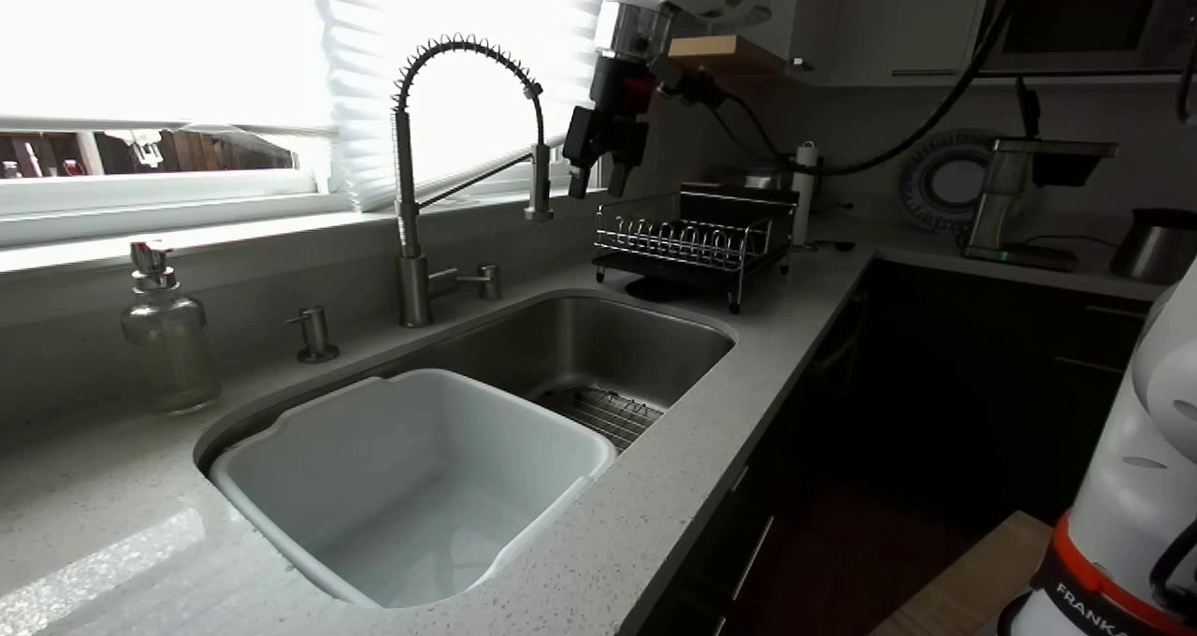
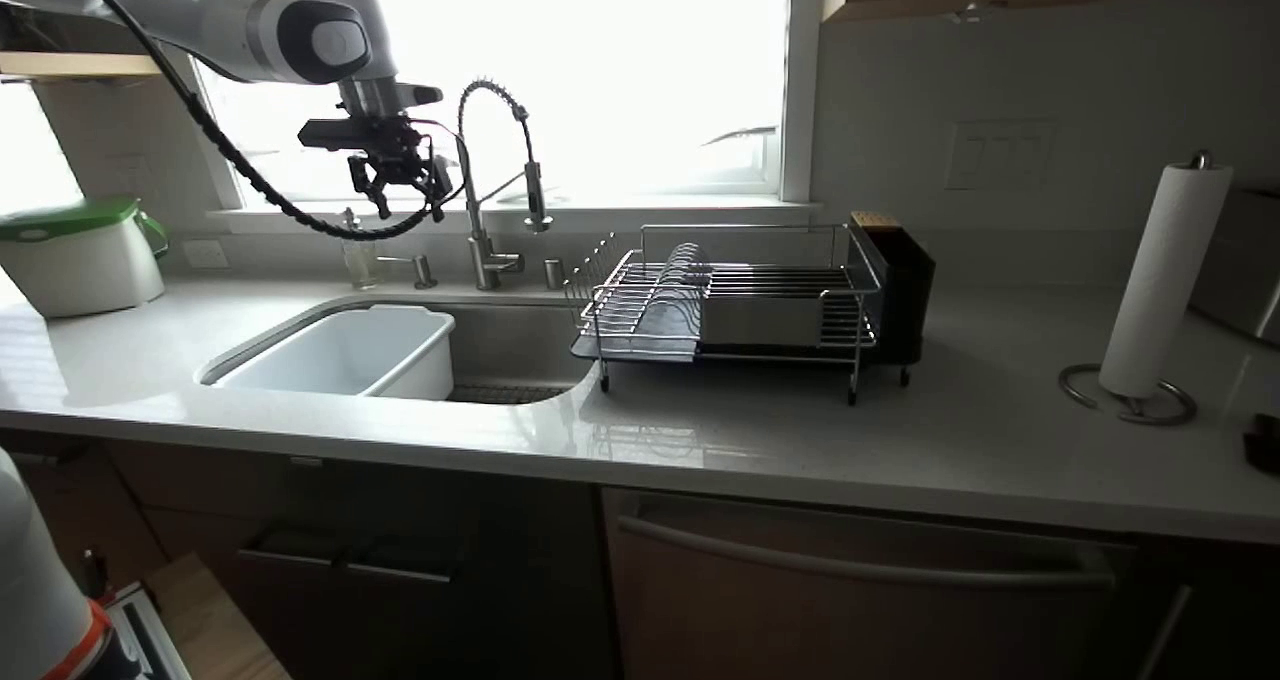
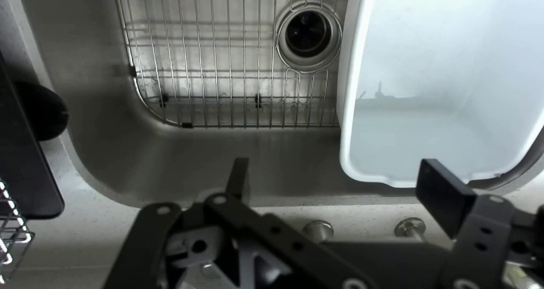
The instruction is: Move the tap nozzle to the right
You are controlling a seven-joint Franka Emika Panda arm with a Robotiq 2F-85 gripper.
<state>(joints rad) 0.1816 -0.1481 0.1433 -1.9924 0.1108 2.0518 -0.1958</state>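
The tap nozzle (image 1: 539,182) is a metal and dark spray head hanging from the high spring-coil gooseneck faucet (image 1: 411,178). It also shows in an exterior view (image 2: 536,198), right of the faucet post there. My gripper (image 1: 598,185) is open and empty, pointing down at about nozzle height and apart from it. It appears right of the nozzle in this exterior view, and left of the faucet in an exterior view (image 2: 410,210). In the wrist view my fingers (image 3: 333,174) are spread wide with nothing between them. I cannot make out the nozzle there.
A white tub (image 1: 355,449) sits in one side of the steel sink (image 1: 645,337). A wire dish rack (image 2: 640,345) stands beside the sink. A glass soap bottle (image 1: 168,355) and a small built-in dispenser (image 1: 316,337) stand by the faucet. The window (image 2: 640,110) is behind.
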